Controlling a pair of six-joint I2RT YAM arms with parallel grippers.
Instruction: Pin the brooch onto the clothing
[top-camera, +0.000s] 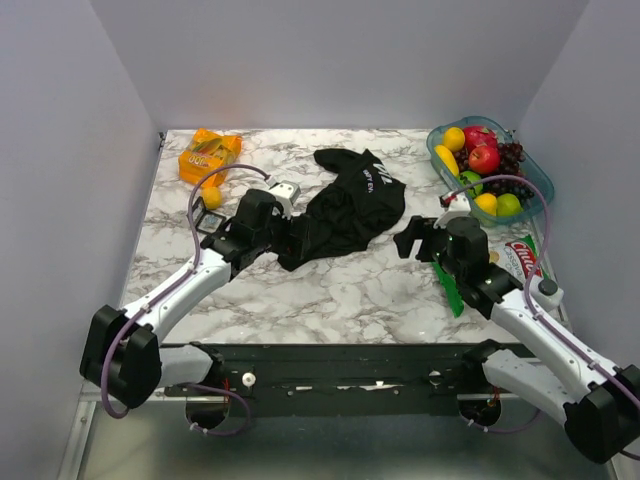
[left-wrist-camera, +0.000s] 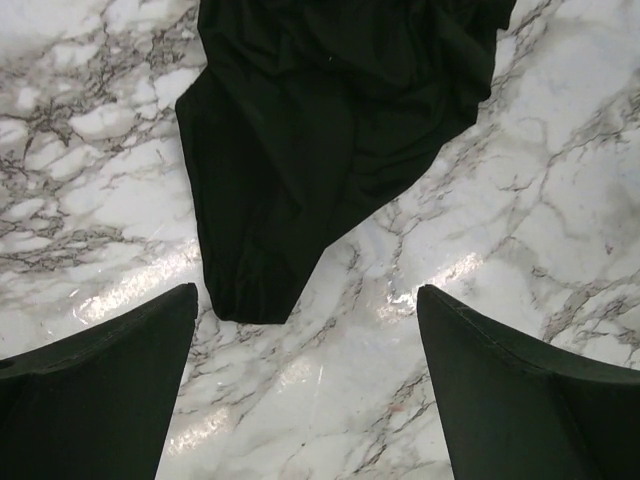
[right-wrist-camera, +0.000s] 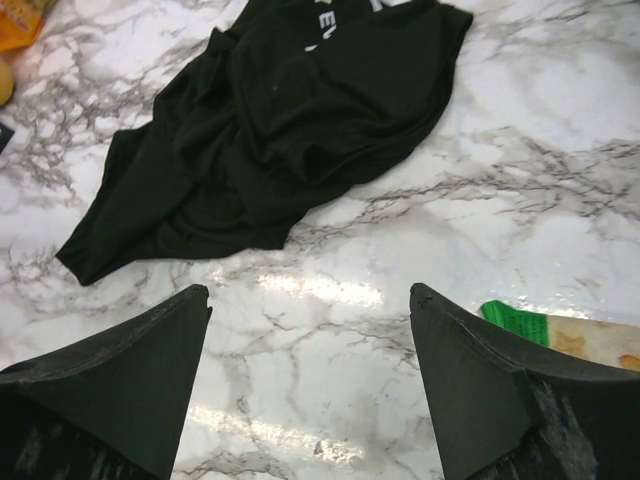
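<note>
The clothing (top-camera: 345, 205) is a black T-shirt lying crumpled on the marble counter (top-camera: 330, 300), bunched into folds with only a strip of its white print (right-wrist-camera: 330, 20) showing on the part farthest from me. I cannot pick out the brooch in any view; it may be too small or lie hidden in the folds. My left gripper (left-wrist-camera: 305, 295) hangs over the shirt's near-left end with its jaws spread wide and nothing between them. A narrow tongue of fabric reaches toward the gap between the fingers and ends just ahead of it, and I cannot tell whether the fingers touch the cloth. My right gripper (right-wrist-camera: 310, 290) is also spread wide and holds nothing. It sits over bare marble, with the shirt ahead of it and to its left, clearly apart. A green wrapper (right-wrist-camera: 515, 320) lies on the counter just beside its right finger. Farther out, beyond my right gripper and to its right, stands a clear bowl (top-camera: 432, 140) of fruit. Beyond my left gripper and to its left lies an orange packet (top-camera: 208, 155).
</note>
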